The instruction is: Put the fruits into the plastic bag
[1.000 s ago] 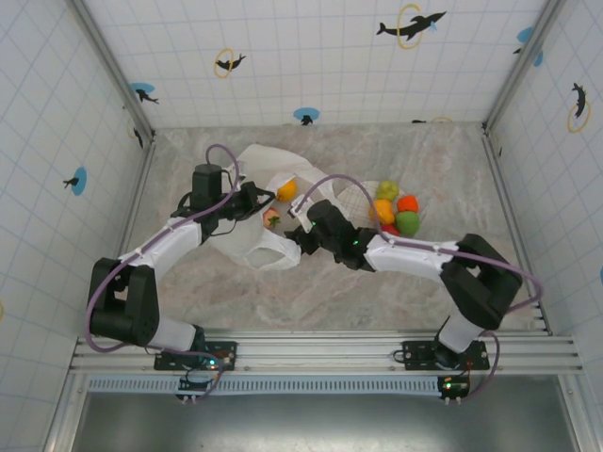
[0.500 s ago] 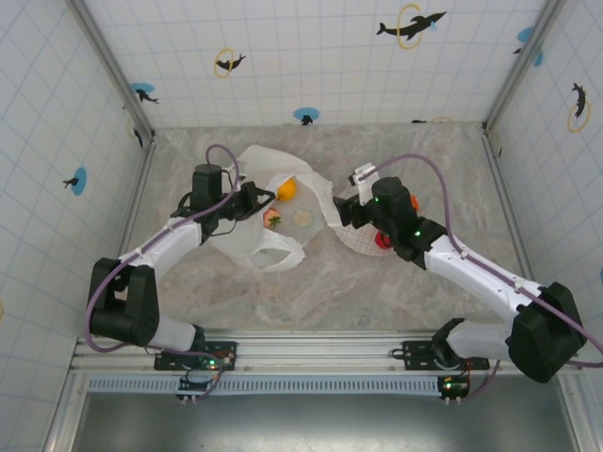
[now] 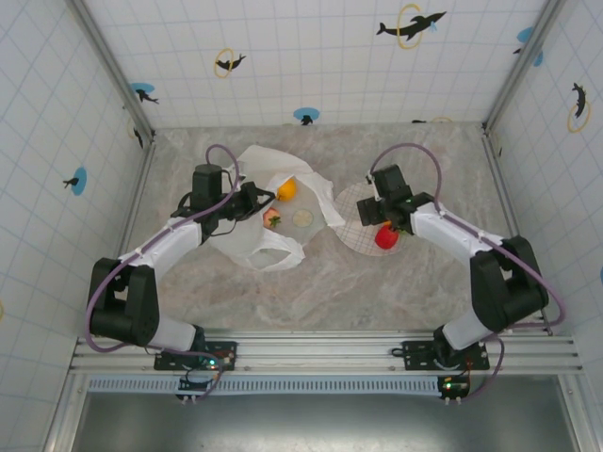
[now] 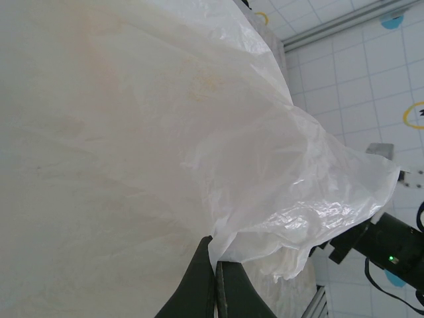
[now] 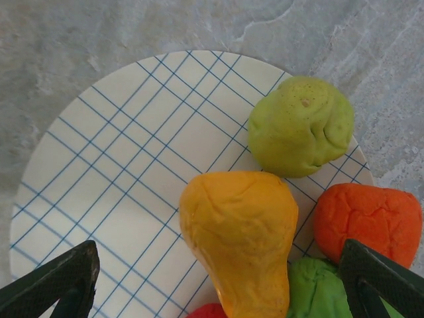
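Five fruits [image 5: 242, 232]: I saw them crowded on the plate [image 5: 119, 165], touching one another.
Two more: an orange one [image 3: 286, 190] and a reddish one [image 3: 272, 219] lay in the open bag [image 3: 268, 247].
Left gripper [image 4: 215, 281]: pinched shut on the bag's edge.
Right gripper [image 5: 217, 252]: spread wide above the plate, holding nothing, as I read it.

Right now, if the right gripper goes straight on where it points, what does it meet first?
Likely the yellow-orange fruit on the plate: it sits centred ahead of the open right gripper. Depth unclear.
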`<state>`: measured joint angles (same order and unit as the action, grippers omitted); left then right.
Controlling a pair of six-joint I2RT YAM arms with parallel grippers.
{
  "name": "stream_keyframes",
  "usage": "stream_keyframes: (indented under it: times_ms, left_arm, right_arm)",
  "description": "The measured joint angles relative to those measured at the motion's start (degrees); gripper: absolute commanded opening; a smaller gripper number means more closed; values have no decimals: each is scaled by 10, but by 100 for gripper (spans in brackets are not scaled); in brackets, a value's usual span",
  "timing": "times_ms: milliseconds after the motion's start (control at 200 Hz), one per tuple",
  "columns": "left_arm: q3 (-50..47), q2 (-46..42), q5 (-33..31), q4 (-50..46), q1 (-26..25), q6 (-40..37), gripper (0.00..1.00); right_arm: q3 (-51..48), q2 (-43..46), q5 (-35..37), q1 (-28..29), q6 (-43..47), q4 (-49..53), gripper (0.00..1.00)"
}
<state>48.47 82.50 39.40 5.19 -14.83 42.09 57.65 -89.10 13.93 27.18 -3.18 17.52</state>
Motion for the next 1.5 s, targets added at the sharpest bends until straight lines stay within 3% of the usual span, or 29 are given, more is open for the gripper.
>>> stream_keyframes:
  times_ms: [530, 781, 946, 1241, 1496]
  left_arm:
    - [0, 0, 0, -4, 0, 0, 0]
    - [0, 0, 0, -4, 0, 0, 0]
    - [0, 0, 0, -5, 0, 0, 0]
    - [0, 0, 0, -5, 0, 0, 0]
    - [0, 0, 0, -5, 0, 0, 0]
  right_arm:
    - [59, -122, 30, -7, 33, 23, 88]
    - [85, -161, 45, -7, 48, 26, 72]
    - [86, -162, 52, -4, 54, 27, 64]
    - [86, -152, 30, 10, 56, 26, 60]
    - [81, -54, -40, 25, 47, -12, 58]
